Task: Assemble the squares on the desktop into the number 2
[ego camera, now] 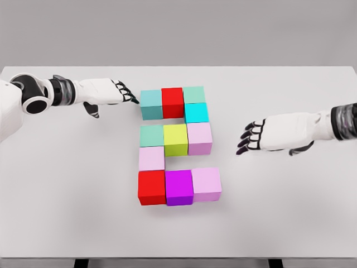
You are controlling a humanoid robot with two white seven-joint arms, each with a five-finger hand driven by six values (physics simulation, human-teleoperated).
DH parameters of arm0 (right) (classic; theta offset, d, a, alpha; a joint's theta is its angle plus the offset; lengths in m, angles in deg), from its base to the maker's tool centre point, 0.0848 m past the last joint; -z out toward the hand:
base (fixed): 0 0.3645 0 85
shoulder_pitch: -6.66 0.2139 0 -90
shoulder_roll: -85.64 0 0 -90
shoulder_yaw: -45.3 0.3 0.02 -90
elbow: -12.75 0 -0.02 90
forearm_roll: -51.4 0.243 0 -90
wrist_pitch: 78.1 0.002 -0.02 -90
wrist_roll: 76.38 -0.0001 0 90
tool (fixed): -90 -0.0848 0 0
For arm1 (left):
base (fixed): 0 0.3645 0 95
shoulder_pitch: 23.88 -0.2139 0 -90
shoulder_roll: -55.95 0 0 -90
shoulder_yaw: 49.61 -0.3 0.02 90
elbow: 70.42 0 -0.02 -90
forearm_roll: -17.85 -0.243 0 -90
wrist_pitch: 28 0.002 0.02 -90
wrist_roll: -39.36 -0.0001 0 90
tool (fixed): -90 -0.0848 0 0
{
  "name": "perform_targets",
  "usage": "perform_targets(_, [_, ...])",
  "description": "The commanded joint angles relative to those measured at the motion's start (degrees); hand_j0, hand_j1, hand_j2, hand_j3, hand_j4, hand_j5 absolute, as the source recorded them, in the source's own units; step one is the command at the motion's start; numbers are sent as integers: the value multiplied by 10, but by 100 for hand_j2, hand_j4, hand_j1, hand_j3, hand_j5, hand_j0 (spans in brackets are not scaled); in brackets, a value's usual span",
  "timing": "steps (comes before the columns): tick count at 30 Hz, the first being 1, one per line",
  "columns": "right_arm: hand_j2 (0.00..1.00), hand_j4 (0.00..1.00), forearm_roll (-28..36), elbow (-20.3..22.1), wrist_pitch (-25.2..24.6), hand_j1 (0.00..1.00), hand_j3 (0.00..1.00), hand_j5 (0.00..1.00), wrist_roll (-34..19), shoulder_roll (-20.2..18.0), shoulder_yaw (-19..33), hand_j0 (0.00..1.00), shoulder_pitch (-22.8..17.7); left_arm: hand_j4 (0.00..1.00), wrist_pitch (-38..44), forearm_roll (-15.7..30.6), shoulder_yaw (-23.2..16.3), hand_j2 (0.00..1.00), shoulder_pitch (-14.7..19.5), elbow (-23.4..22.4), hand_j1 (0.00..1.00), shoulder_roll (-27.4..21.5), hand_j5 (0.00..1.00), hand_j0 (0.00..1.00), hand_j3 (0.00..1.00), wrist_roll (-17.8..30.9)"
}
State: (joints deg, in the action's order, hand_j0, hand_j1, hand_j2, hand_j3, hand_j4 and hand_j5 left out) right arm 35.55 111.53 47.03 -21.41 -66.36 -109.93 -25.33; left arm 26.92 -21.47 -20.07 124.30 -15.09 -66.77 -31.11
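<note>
Near edge of the white worktop (pixel 67 223): bottom row of the figure, red cube (pixel 152 187), purple cube (pixel 179 187), pink cube (pixel 206 183). Above, a pale pink cube (pixel 151 158) links to the middle row; a cyan cube (pixel 196 112) links to the top row. The 2 appears complete. Right robot hand (pixel 252 138), fingers loosely spread, holds nothing. Farthest, left robot hand (pixel 124 92), fingers extended, fingertips just beside the teal cube (pixel 151 104): probably a final alignment nudge, needing light pressure.

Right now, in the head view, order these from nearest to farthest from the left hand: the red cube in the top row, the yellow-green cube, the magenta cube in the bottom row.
Measured from the left hand:
1. Red cube, top row, just right of the hand.
2. Yellow-green cube, middle row centre.
3. Magenta cube, bottom row centre, farthest.
</note>
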Motion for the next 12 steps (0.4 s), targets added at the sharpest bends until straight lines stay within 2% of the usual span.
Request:
perform_targets(1, [100, 100, 92, -46, -1, 100, 100, 100, 0, -18, 56, 100, -4, 100, 1, 4, 2, 100, 0, -2, 100, -7, 100, 100, 100, 0])
perform_targets(2, [100, 100, 157, -86, -1, 100, 100, 100, 0, -14, 100, 100, -28, 100, 1, 7, 3, 100, 1, 0, 100, -24, 100, 100, 100, -1])
perform_targets(4, [100, 100, 274, -154, -1, 100, 100, 100, 0, -1, 222, 100, -128, 100, 1, 34, 7, 100, 4, 0, 100, -69, 100, 100, 100, -2])
perform_targets(5, [100, 100, 308, -166, -1, 100, 100, 100, 0, 27, 286, 100, -182, 100, 1, 50, 10, 100, 4, 0, 100, -94, 100, 100, 100, -1])
perform_targets(7, [100, 100, 316, -178, -1, 100, 100, 100, 0, 86, 410, 100, -293, 100, 1, 59, 11, 100, 4, 0, 100, -128, 100, 100, 100, -1])
perform_targets(9, [100, 100, 318, -177, -1, 100, 100, 100, 0, 117, 484, 100, -349, 100, 1, 59, 11, 100, 2, -3, 100, -155, 100, 100, 100, -2])
perform_targets(11, [100, 100, 318, -192, -1, 100, 100, 100, 0, 158, 505, 100, -360, 100, 1, 60, 14, 100, 1, -4, 100, -167, 100, 100, 100, -2])
perform_targets(12, [100, 100, 316, -218, -1, 100, 100, 100, 0, 182, 511, 100, -364, 100, 1, 60, 17, 100, 0, -4, 100, -168, 100, 100, 100, -2])
